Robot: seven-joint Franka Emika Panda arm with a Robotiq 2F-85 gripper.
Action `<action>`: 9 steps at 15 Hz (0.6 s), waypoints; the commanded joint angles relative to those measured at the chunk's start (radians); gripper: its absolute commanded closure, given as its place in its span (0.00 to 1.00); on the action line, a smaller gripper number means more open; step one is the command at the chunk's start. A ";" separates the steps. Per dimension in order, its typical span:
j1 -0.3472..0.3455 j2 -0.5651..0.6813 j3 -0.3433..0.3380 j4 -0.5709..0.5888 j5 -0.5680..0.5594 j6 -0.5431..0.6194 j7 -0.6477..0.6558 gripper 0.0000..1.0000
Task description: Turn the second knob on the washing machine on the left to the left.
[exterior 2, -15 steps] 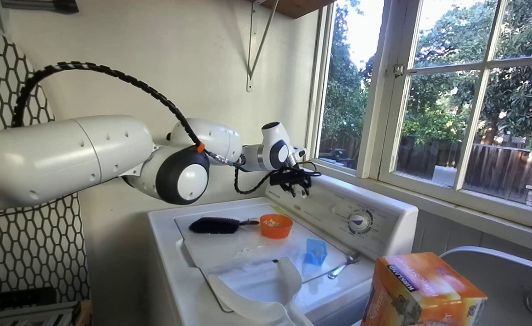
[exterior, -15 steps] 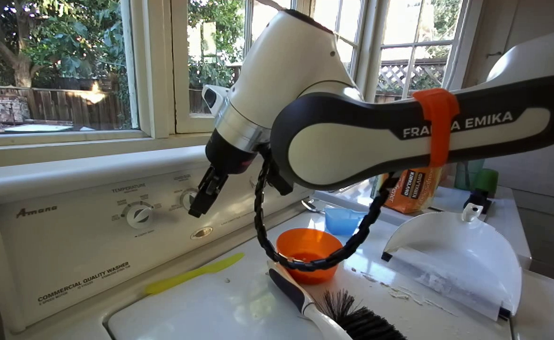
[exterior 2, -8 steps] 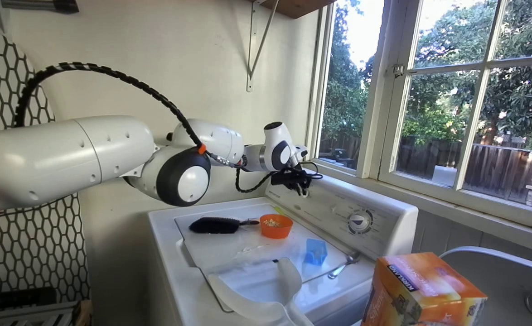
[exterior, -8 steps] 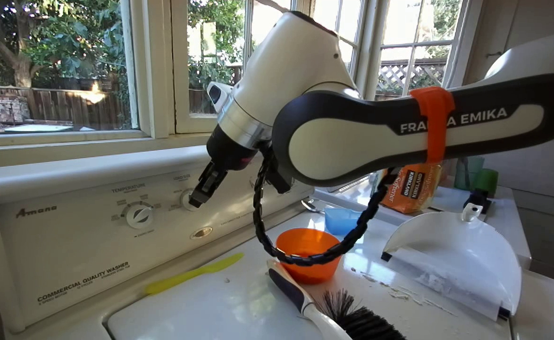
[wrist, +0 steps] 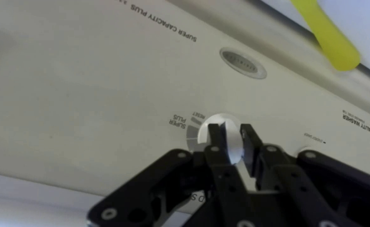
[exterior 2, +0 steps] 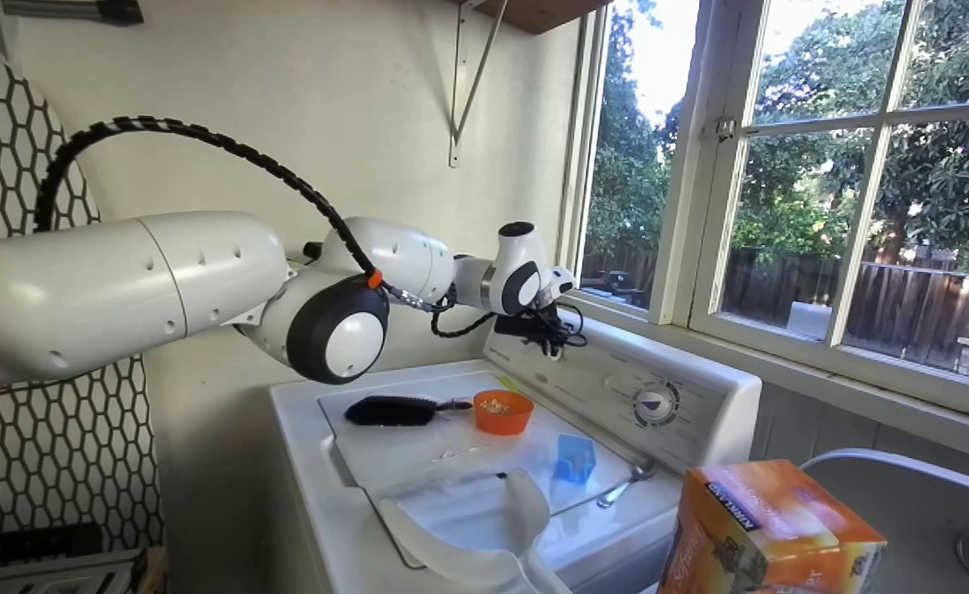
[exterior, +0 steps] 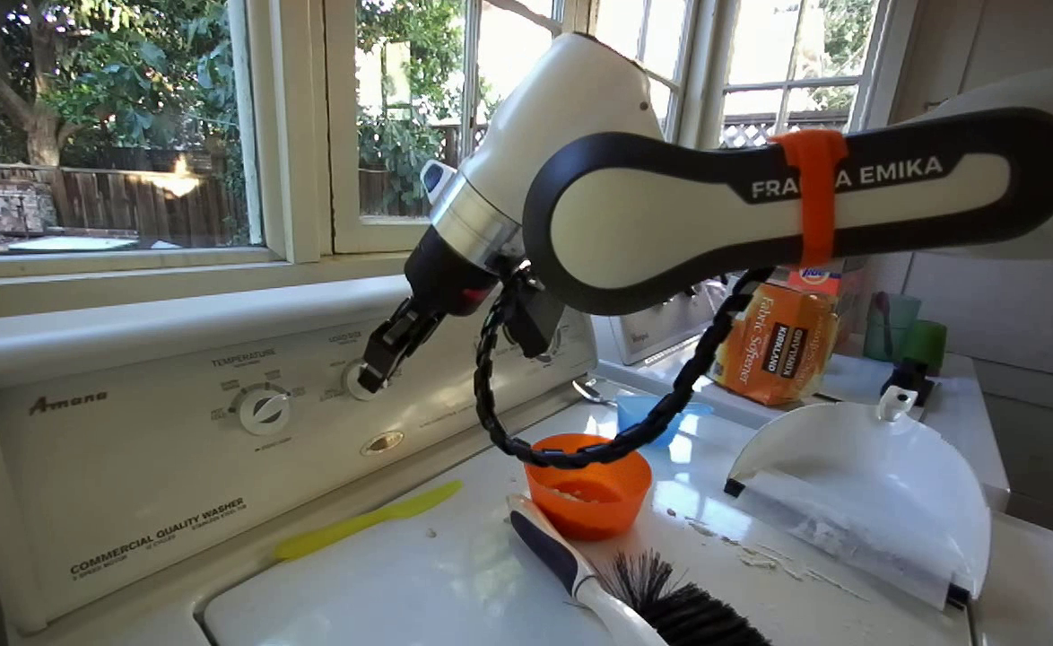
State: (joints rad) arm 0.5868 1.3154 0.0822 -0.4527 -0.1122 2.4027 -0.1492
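The washing machine shows its slanted control panel in both exterior views. Its second knob, round and white with a raised central grip, lies at the middle of the wrist view beside the "RESET" and "SUPER PLUS" marks. My gripper has its two black fingers on either side of that raised grip, closed down on it. The left finger covers part of the knob's face and marks. In an exterior view the gripper slants down onto the panel, hiding the knob's right part. From there, the way the knob points cannot be read.
The temperature knob sits left of my gripper; the large dial is farther along. On the lid are an orange bowl, a brush, a yellow utensil, a blue scoop and a dustpan. My cable loops above the bowl.
The fingers have come together on the knob. My wrist has shifted right in both exterior views and leans over more, while the fingertips stay at the knob, about as high as before.
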 commanded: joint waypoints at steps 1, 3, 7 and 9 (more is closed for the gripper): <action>-0.021 0.023 0.069 0.004 0.083 0.061 0.041 0.95; -0.032 0.029 0.092 0.009 0.112 0.067 0.066 0.95; -0.053 0.032 0.137 0.017 0.167 0.070 0.109 0.95; -0.062 0.036 0.161 0.026 0.194 0.067 0.120 0.95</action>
State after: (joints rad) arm 0.5287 1.3205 0.1864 -0.4552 0.0110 2.4023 -0.0393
